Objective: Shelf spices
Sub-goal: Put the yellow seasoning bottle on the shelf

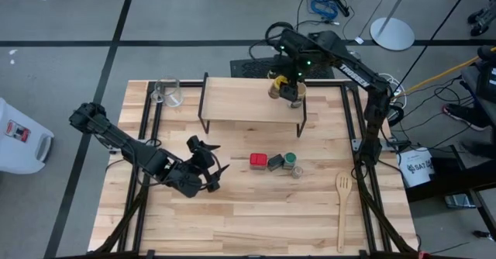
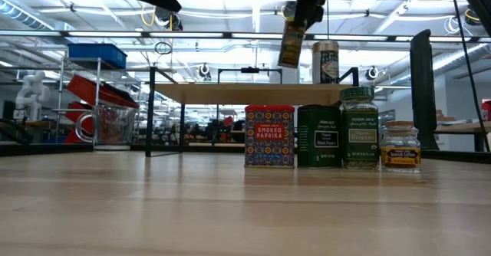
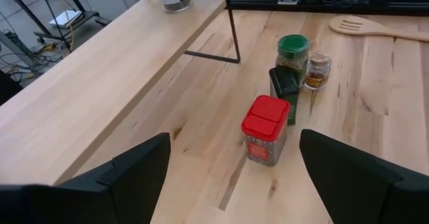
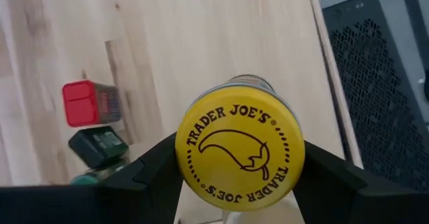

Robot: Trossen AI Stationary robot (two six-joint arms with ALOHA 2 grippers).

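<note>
step: right claw (image 4: 238, 184) grasping yellow jar (image 4: 240, 158) above shelf (image 1: 248, 100) | next: lower it beside tan jar (image 2: 325, 62); left claw (image 3: 231, 177) released, waiting

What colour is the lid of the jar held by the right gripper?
Yellow, with dark lettering. The jar's lid shows best in the right wrist view, between the right gripper fingers.

Four spices (image 1: 274, 162) in a row before the shelf (image 1: 248, 101) (one jar (image 2: 325, 62) atop it).
</note>
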